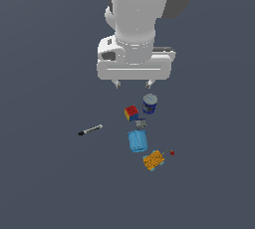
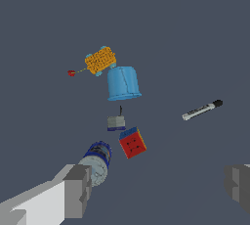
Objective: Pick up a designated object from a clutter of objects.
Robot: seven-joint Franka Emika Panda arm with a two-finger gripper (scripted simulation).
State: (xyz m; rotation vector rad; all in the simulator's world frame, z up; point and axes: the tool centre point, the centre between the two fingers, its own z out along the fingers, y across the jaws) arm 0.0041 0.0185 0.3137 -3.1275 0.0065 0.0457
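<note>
The designated object, a dark blue can [image 1: 150,104] with a silver-grey top, stands upright at the far end of the clutter; in the wrist view the can [image 2: 96,161] sits just beyond one finger [image 2: 78,190]. Close by are a red-blue-yellow cube [image 1: 131,112] [image 2: 132,142], a tiny grey piece [image 1: 141,123] [image 2: 115,122], a sky-blue cup [image 1: 137,141] [image 2: 122,83], an orange patterned box [image 1: 153,160] [image 2: 100,60] and a black-and-white marker [image 1: 90,130] [image 2: 202,110]. My gripper [image 1: 133,83] [image 2: 158,187] hangs open above the can and cube, holding nothing.
A tiny red piece [image 1: 172,152] [image 2: 71,73] lies beside the orange box. Everything rests on a flat dark grey floor [image 1: 45,173]. The marker lies apart from the others, toward the exterior view's left.
</note>
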